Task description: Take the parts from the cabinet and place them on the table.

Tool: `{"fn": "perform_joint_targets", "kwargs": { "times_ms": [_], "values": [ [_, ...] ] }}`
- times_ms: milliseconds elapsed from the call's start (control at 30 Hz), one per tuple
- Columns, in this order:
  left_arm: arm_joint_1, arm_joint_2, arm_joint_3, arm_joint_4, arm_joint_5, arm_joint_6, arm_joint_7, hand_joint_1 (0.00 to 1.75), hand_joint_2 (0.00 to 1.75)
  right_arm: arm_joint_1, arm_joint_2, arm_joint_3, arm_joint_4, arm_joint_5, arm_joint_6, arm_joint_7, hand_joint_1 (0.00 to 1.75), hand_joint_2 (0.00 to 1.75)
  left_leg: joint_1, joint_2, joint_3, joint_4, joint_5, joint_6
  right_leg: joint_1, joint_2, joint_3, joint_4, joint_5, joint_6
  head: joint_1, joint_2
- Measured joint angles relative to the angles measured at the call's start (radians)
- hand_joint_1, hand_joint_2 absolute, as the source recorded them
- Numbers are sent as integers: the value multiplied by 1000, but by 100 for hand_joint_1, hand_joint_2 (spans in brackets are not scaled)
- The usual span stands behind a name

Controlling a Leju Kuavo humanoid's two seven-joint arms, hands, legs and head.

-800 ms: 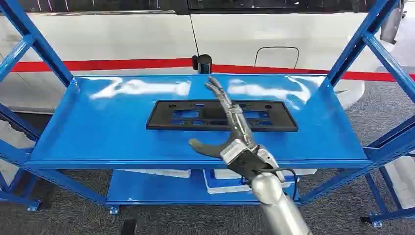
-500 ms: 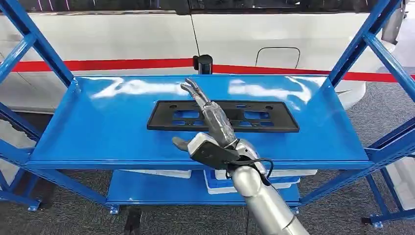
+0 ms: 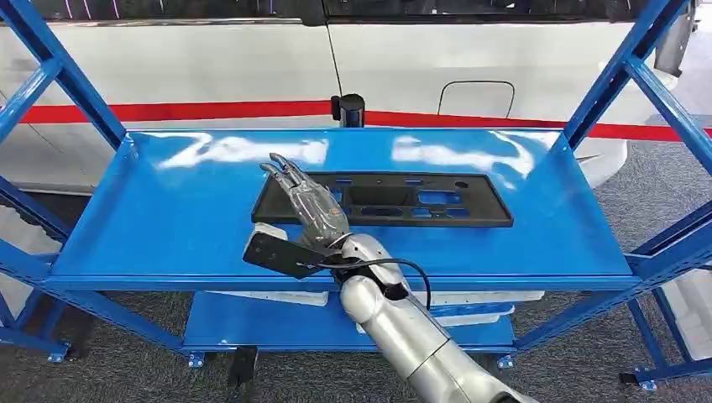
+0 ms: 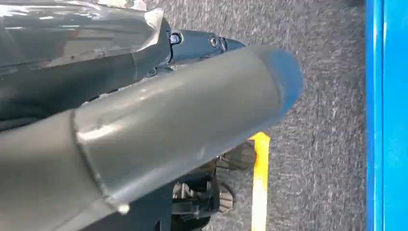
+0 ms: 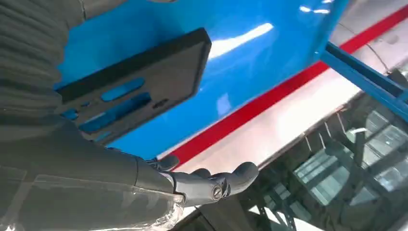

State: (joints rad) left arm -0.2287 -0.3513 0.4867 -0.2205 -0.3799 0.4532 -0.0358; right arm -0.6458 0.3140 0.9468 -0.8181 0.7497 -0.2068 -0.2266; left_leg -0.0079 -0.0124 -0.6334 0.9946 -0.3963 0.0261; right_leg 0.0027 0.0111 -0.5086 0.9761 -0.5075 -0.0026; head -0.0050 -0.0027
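Your right hand [image 3: 309,206] is stretched out flat over the left end of the black plastic part [image 3: 437,200], its fingers [image 3: 285,172] straight, close together and pointing toward the back of the shelf. It holds nothing. From the head view you cannot tell whether the palm actually touches the part or floats just above it; the right wrist view shows the fingertips [image 5: 226,180] in the air, with the part's corner [image 5: 144,77] lying flat on the blue beneath. The part is a long rectangular frame with slots, lying lengthwise across the middle of the blue cabinet shelf [image 3: 151,218], nearer its back edge. Your left hand [image 4: 159,120] is close to its wrist camera, over grey carpet [image 4: 327,144], and you cannot tell how its fingers stand. Behind the cabinet runs a white vehicle [image 3: 210,67] with a red barrier belt in front of it.
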Motion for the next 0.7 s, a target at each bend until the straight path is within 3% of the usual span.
{"fn": "perform_joint_targets", "kwargs": {
  "times_ms": [133, 300, 700],
  "values": [
    [-2, 0, -7, 0, 57, 3, 16, 0, 0, -29, 25, 17, 88, 48, -38, 7, 0, 175, 0, 0, 0, 0, 0, 0, 0, 0, 0, 0, 0, 0, 0, 0],
    [-3, -1, -29, 0, 147, 23, 1, 0, 0, -56, 26, 66, 157, 213, -164, 71, 0, 175, 0, 0, 0, 0, 0, 0, 0, 0, 0, 0, 0, 0, 0, 0],
    [-5, -1, -65, 1, 163, 26, 1, 0, 0, -69, 26, 92, 225, 247, -188, 87, 0, 175, 0, 0, 0, 0, 0, 0, 0, 0, 0, 0, 0, 0, 0, 0]
  ]
}}
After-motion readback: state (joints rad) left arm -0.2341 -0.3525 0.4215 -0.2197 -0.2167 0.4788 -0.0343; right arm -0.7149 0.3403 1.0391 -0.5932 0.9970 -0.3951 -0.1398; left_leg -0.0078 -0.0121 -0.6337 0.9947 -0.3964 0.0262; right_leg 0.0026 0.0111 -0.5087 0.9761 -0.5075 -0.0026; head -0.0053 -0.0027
